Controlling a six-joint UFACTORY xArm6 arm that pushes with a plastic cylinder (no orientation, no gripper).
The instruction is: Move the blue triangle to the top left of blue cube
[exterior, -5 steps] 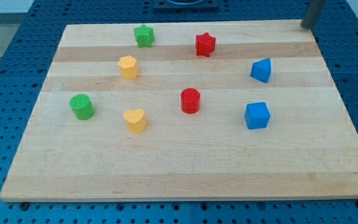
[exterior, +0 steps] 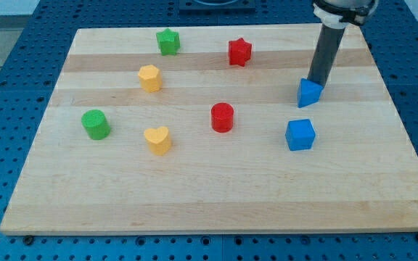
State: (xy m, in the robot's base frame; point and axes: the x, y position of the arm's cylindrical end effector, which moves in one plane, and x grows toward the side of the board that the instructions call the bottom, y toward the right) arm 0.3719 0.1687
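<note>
The blue triangle (exterior: 309, 93) lies on the wooden board's right part, just above the blue cube (exterior: 300, 135). My dark rod comes down from the view's top right, and my tip (exterior: 315, 81) touches the triangle's upper right edge. The triangle sits slightly to the right of the cube's centre, with a gap between them.
Other blocks on the board (exterior: 216, 196): a green star (exterior: 168, 41), a red star (exterior: 239, 51), a yellow hexagon (exterior: 149, 77), a green cylinder (exterior: 95, 124), a yellow heart (exterior: 157, 139) and a red cylinder (exterior: 223, 117). A blue perforated table surrounds the board.
My rod has come down from the top right corner onto the blue triangle. The triangle has shifted a little downward and turned. The other blocks have not moved.
</note>
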